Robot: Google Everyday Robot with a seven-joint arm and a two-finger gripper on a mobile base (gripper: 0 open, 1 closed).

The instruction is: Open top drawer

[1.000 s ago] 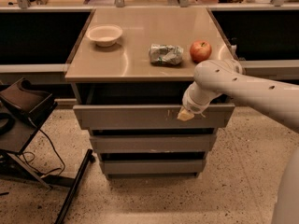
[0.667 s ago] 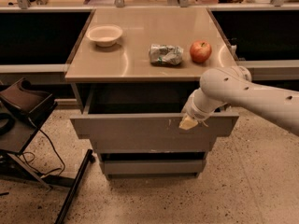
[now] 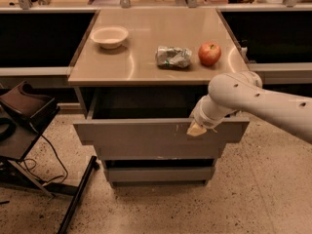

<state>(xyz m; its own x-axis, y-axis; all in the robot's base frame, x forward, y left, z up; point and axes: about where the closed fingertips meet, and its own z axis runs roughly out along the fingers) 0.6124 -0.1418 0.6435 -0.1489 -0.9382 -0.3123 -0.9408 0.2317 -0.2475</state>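
The top drawer (image 3: 146, 135) is a wide grey metal drawer with small pale scratches right of centre. It stands pulled out from under the counter, and its dark inside shows behind the front. My gripper (image 3: 196, 128) is at the drawer front's upper edge, right of centre, at the end of my white arm (image 3: 253, 99) that reaches in from the right. Two narrower grey drawer fronts (image 3: 158, 173) sit below, pushed in.
On the counter (image 3: 141, 69) are a white bowl (image 3: 109, 36), a crumpled foil bag (image 3: 173, 57) and a red apple (image 3: 209, 53). A black stand with cables (image 3: 22, 126) is on the floor at left. Dark shelving flanks the counter on both sides.
The top drawer has slid out toward the camera, from partly open to a little further open. My gripper and arm moved with its front edge, forward.
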